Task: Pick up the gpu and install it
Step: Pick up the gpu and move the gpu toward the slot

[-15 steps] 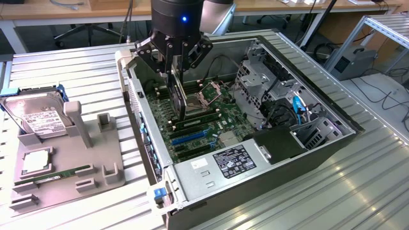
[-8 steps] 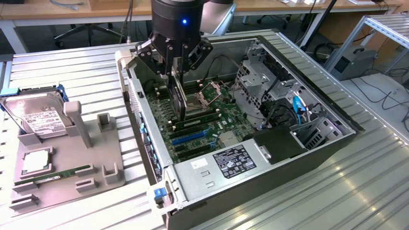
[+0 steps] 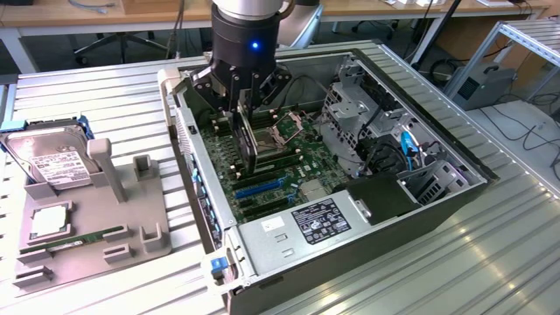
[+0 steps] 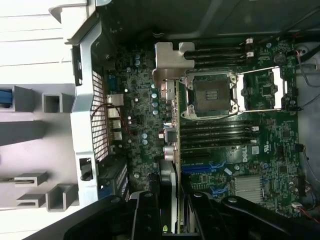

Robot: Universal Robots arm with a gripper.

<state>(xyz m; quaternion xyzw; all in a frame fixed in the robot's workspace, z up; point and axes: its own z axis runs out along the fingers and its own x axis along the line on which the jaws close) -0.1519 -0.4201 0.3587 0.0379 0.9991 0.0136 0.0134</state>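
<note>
The gripper (image 3: 242, 105) pinches the gpu (image 3: 248, 146) in its jaws over the open computer case (image 3: 271, 246). The case sits on a ribbed metal table (image 3: 105, 98). Desks (image 3: 88, 13) stand far behind.

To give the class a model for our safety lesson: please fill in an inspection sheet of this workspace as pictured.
Surface: slatted metal table, carrying an open PC case and a grey holder.
Job's things: gpu on edge over the motherboard, inside the case.
Clutter: hard drive, CPU and RAM stick in the holder.
Grippers: pincer closed on the gpu.
Cables: blue cable in the case; floor cables.
Surroundings: desk, chair.
</note>
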